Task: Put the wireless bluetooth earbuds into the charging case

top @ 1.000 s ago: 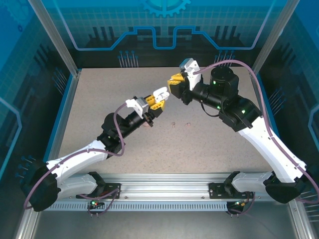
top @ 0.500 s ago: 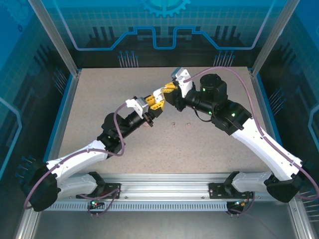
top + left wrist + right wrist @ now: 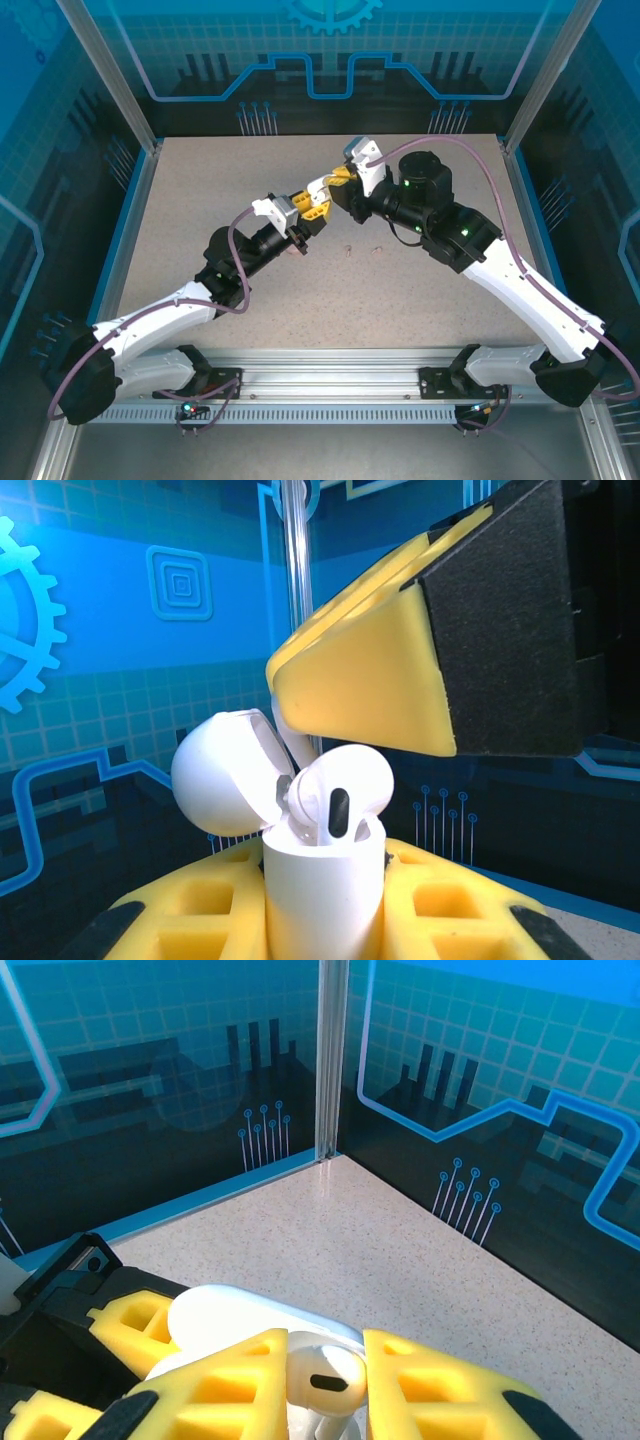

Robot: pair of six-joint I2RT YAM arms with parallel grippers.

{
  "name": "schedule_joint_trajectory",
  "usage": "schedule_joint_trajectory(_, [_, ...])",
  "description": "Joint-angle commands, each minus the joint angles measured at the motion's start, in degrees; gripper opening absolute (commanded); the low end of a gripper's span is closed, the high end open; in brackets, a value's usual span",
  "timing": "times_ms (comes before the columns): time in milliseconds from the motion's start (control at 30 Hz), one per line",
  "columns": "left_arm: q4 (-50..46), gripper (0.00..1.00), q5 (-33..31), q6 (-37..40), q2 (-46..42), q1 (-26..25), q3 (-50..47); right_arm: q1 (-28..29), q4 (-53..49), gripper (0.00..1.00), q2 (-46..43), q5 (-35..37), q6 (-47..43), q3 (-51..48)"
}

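Observation:
My left gripper [image 3: 318, 198] is shut on a white charging case [image 3: 322, 900], held upright above the table with its lid [image 3: 225, 770] flipped open to the left. A white earbud [image 3: 340, 792] sits head-up in the case mouth, its stem down inside. My right gripper [image 3: 341, 181] meets the case from the right, and its yellow fingers [image 3: 440, 1385] are shut on a second white earbud. One of those fingers [image 3: 370, 680] hangs just above the first bud in the left wrist view. Two tiny pinkish-tan earbuds [image 3: 347, 249] [image 3: 378, 247] lie on the table below.
The speckled tabletop [image 3: 430, 290] is walled by blue panels with an aluminium post [image 3: 330, 1060] at the back corner. A small pinkish object [image 3: 294, 250] lies partly under the left arm.
The right gripper swung down and left from the back of the table to the open case held by the left gripper, then stayed there. The left arm has not moved.

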Motion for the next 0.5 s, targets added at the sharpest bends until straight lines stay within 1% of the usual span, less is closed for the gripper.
schedule_joint_trajectory(0, [2.21, 0.00, 0.14, -0.98, -0.45, -0.33, 2.30, 0.90, 2.29, 0.21, -1.39, 1.05, -0.52, -0.83])
schedule_joint_trajectory(467, [2.38, 0.00, 0.08, -0.77, -0.43, -0.33, 2.39, 0.96, 2.32, 0.21, -1.81, 0.49, -0.26, -2.32])
